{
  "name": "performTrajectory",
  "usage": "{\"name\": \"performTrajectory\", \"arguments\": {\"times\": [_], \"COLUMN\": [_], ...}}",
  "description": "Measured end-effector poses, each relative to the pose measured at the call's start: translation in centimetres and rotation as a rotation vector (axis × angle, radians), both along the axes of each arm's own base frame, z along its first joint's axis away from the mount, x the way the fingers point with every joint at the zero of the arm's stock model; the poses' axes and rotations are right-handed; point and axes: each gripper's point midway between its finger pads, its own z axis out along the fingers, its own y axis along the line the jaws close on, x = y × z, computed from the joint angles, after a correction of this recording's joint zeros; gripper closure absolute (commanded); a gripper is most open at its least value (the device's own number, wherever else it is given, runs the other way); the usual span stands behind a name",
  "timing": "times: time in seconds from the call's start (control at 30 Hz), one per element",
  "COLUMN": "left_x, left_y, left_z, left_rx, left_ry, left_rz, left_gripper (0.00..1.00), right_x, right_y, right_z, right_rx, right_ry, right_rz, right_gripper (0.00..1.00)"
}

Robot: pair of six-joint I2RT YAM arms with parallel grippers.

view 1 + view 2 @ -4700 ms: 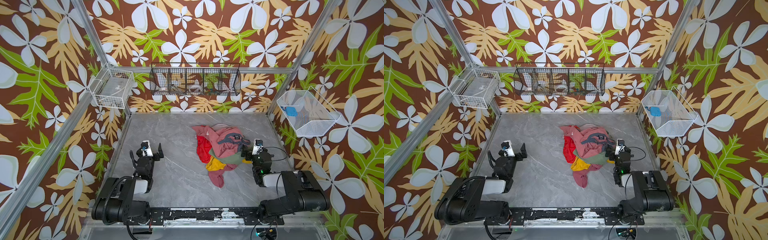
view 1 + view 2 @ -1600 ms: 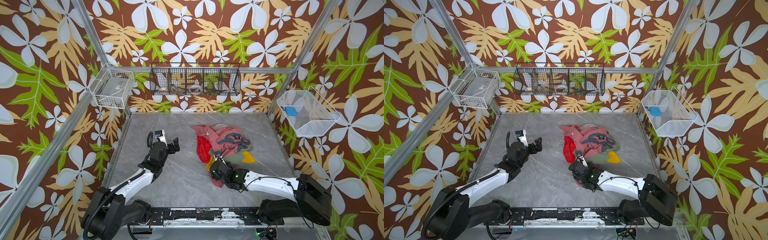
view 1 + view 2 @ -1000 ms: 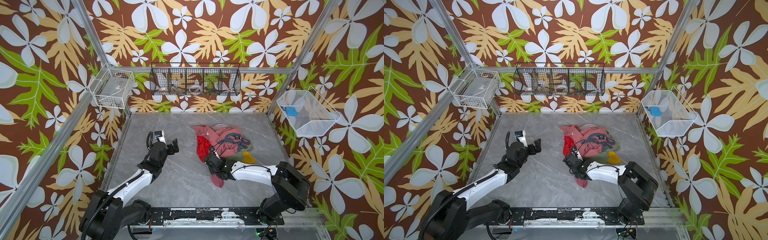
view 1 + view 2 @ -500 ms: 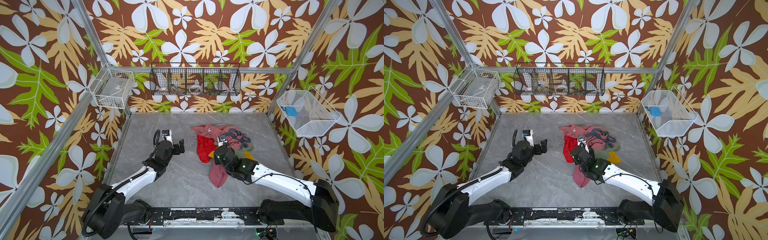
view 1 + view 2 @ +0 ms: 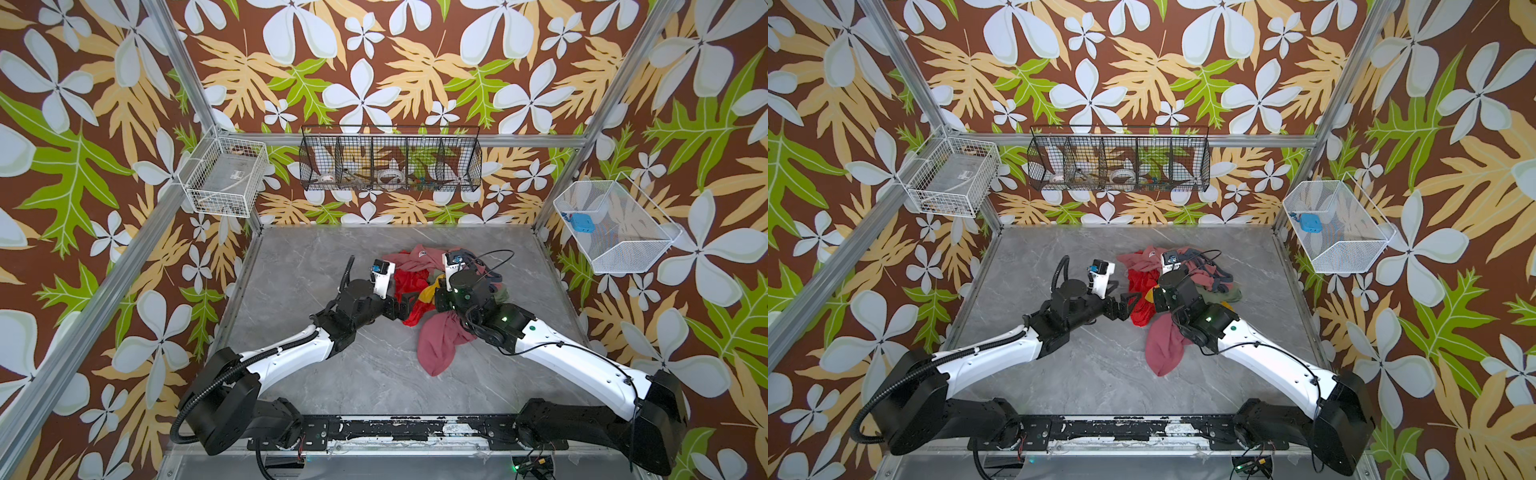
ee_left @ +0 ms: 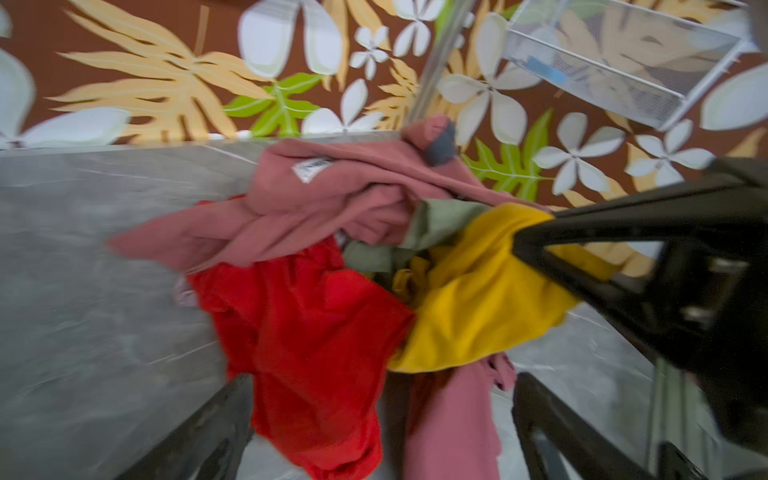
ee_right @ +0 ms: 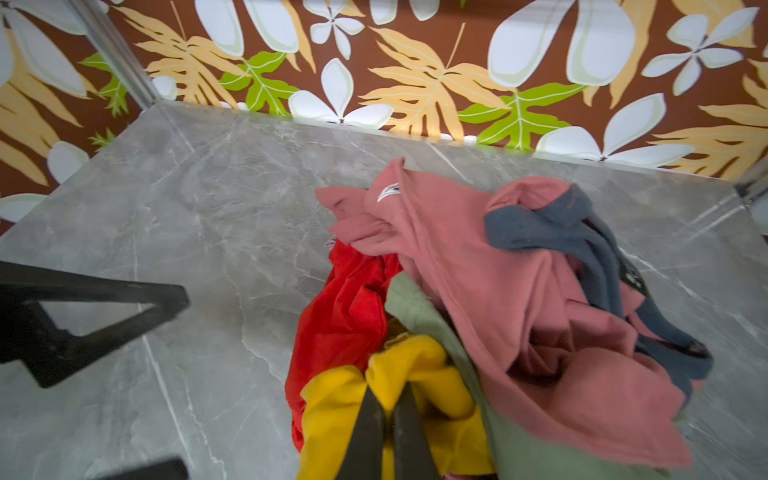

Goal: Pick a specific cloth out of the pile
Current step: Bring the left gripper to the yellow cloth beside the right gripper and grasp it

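Extraction step: right gripper [image 7: 387, 401] pinches the cloth [image 5: 428, 293], centre of a top view.
Left gripper [image 5: 408, 306] stands wide beside the pile [image 5: 415, 259]; next, likely a steady pull clear of the red garment [image 5: 405, 282].

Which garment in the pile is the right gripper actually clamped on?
The mustard-yellow cloth: the right gripper is shut on a fold of it. The red garment, olive garment and pink garment lie beside it, ungripped.
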Motion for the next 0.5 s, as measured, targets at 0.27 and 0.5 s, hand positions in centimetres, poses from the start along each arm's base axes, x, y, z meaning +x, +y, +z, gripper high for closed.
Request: {"name": "performTrajectory", "arguments": {"times": [0.27, 0.5], "left_x": [-0.9, -0.9], "left_y": [-4.4, -6.8], "left_z": [0.0, -0.9], "left_rx": [0.009, 0.035], "left_ry": [-0.010, -0.016], "left_rz": [-0.170, -0.224], "left_gripper": [0.21, 0.26], "right_x": [0.1, 0.4], "right_y": [-0.1, -0.4], "right_z": [-0.9, -0.5], "right_rx": [0.093, 0.162], "right_ry": [0.048, 0.065], "right_rz": [0.052, 0.081], "right_gripper": [1.00, 1.00]}}
